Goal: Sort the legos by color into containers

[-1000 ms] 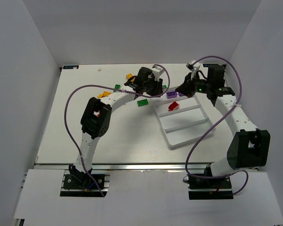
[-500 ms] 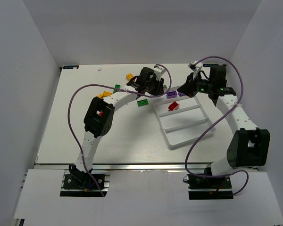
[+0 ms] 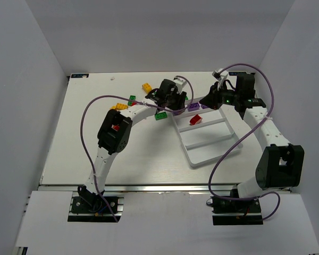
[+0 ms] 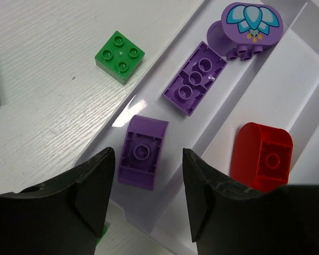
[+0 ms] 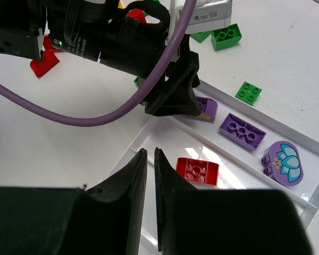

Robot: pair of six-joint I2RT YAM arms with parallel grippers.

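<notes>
- Desk and tray – the white tray lies loose and at an angle on the desk. A finger catching its low wall could slide it and spill what is already sorted.
- Arms – both reach over the tray's far end, close together. In the right wrist view the left one fills the space just ahead, with a purple cable sagging across. A clash or snagged cable is my main worry.
- Left end effector – fingers well apart and gripping nothing. They straddle a purple brick with a gap on each side. A tilted lift could drag that brick over the wall.
- Right end effector – fingers only a crack apart, nothing between them, above the tray's far end.
- Bricks in the tray – glossy, studded and hard. The end compartment holds three purple ones: the straddled one, a long brick and a flower-topped piece. A red brick lies in the next compartment.
- Loose bricks – a green square sits on the desk just beside the tray. A yellow one lies farther off.
</notes>
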